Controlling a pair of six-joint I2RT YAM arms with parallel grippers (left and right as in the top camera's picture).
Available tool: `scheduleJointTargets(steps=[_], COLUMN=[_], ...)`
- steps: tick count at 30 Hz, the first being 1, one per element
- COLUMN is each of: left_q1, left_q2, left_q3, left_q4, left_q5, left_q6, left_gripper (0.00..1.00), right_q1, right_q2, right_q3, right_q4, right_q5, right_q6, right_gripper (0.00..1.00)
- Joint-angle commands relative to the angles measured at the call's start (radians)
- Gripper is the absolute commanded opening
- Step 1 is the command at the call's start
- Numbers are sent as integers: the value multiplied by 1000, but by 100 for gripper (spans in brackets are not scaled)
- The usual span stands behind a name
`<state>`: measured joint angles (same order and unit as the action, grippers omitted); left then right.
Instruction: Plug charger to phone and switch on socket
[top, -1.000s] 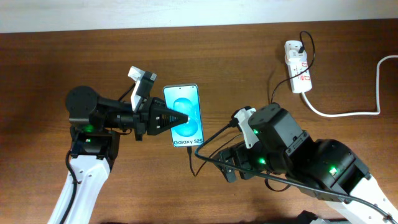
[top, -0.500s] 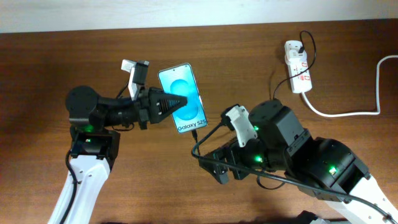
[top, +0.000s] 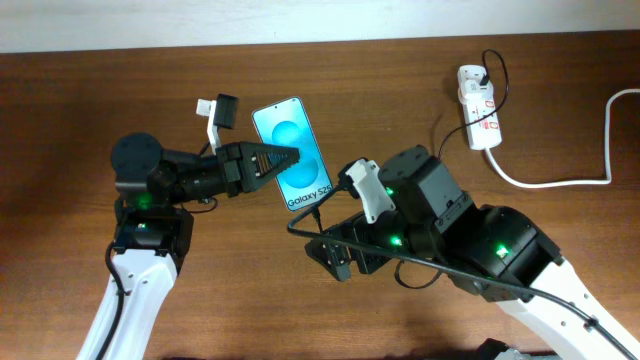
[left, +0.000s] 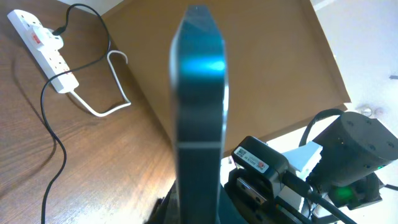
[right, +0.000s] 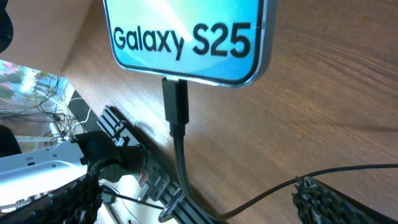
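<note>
Gripping the phone (top: 292, 152) from its left long side, the left gripper (top: 276, 160) has its fingers clamped together on the handset, which lies at a slant over the middle of the wooden table (top: 400, 80), cyan screen up, and appears raised off the wood. The short edge with the lettering points toward the right arm. From the left wrist camera the phone shows edge-on, rising straight up between the fingers. The charger (right: 176, 109) meets the middle of that lettered short edge, its small connector tip looking seated in the port, and its thin black cable runs down from there between the fingers of the right gripper (top: 334, 260). That gripper sits just below the phone's lower edge with its jaws spread wide apart, closed on nothing; the cable passes through the gap, and whether it brushes a finger cannot be told. Farther on, the black cable loops across the table toward the far right corner, where its plug sits in the end of the socket (top: 478, 108). A thick white cord (top: 560, 182) curves away from the socket's other end toward the table's right edge.
</note>
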<state>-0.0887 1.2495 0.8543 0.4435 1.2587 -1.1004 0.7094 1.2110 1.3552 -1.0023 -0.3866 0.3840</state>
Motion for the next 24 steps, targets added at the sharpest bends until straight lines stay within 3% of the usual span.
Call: scheduleJointTargets(steps=[1,6,9,11,14,24], left_q1=[0,0,8,26,33,33], left_q2=[11,195,254,255,255,373], left_q3=[14,14,14,14,14,14], left_q4=[3,-32,-33,-33,-34,-35], left_q5=[-18,-21,-2,-2,-3,-6], left_q6=[17,-39,-55,-50,22,238], left_gripper=[0,0,0,0,0,0], right_q1=[-4,-4,-4,-4,-4,-4], right_q2=[-49,-152,-132,-93,-19,39], right_q3=[9,14,14,14,14,14], right_q4=[-2,-33,-140,-143,-145,-155], right_q5=[6,105,440,509,557,669], right_q6=[-8,-8,150,187,304,444], right_gripper=[99,98,98,98,98,98])
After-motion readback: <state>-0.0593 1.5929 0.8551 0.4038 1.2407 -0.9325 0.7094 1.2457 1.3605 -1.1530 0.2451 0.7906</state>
